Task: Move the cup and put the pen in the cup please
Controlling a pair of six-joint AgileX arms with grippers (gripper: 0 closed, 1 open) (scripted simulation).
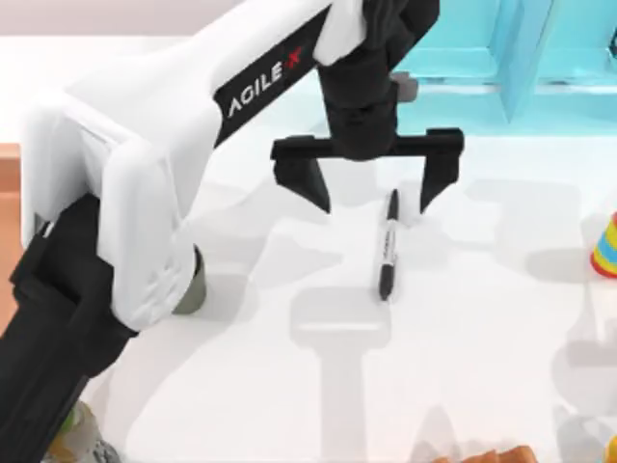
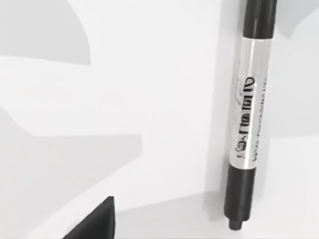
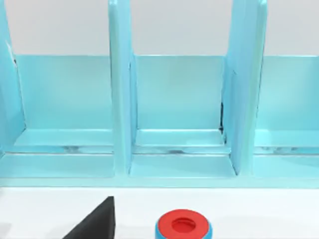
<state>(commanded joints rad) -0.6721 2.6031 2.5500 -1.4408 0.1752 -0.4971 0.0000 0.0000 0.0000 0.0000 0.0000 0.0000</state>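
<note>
The pen (image 1: pixel 388 246) lies flat on the white table, black cap and tapered end with a whitish printed barrel (image 2: pixel 248 117). My left gripper (image 1: pixel 374 198) hangs open just above the pen's far end, which sits between the fingers, closer to the finger (image 1: pixel 431 188) toward the top view's right. One black fingertip (image 2: pixel 94 225) shows in the left wrist view, apart from the pen. The olive-grey cup (image 1: pixel 193 287) stands at the left, mostly hidden under my left arm. A black finger (image 3: pixel 97 223) of my right gripper points toward the blue rack, well off to one side.
A light blue divided rack (image 1: pixel 540 68) (image 3: pixel 174 114) stands at the table's back right. A red-and-blue ring (image 3: pixel 183 226) sits in front of it. A rainbow stacking toy (image 1: pixel 605 246) is at the right edge. Small objects (image 1: pixel 77 439) lie at the front corners.
</note>
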